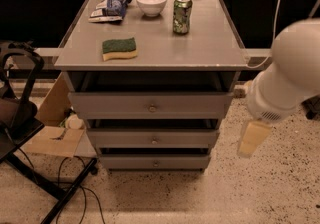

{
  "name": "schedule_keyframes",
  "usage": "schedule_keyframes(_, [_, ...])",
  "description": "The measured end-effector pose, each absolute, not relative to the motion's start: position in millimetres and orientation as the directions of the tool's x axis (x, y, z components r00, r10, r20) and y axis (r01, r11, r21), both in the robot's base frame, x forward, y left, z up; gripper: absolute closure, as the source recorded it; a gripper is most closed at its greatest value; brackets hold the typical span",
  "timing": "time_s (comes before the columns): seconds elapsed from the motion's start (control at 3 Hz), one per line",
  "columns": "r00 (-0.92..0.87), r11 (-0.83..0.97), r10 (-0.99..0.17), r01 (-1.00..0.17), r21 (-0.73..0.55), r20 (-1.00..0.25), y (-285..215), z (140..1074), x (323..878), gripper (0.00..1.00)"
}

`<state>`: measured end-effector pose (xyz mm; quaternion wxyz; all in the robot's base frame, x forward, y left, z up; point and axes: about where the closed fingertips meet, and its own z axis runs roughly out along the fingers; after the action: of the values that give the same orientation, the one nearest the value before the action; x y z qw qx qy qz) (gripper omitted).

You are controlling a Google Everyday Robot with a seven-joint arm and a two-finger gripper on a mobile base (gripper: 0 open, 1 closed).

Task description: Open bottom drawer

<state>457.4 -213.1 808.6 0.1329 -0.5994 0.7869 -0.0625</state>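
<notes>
The bottom drawer [155, 162] sits lowest under the bench [200, 50] and is judged not yet pulled out. The hand [252, 139] hangs right of the cabinet, well apart from the knob [155, 163]. Whether it is open cannot be told. Remaining steps: reach, grip the knob, pull.

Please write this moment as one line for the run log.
task: open bottom drawer | gripper: beside cabinet, mid-air | contact: none | knob: not grasped

pincer [252, 139] right of bottom drawer [155, 162]: blurred | arm [295, 68]: cut off right
</notes>
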Motion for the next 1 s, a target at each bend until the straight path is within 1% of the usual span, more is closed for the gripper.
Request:
schedule_keyframes(0.33, [-0.235, 0.245, -0.969, -0.942, -0.230, -0.069, -217, 715, 465, 0.00])
schedule_keyframes(0.67, [-0.223, 0.227, -0.974, -0.952, -0.205, -0.040, -224, 645, 477, 0.00])
schedule_keyframes(1.0, [-0.224, 0.227, -0.974, -0.952, -0.206, -0.041, -223, 646, 477, 0.00])
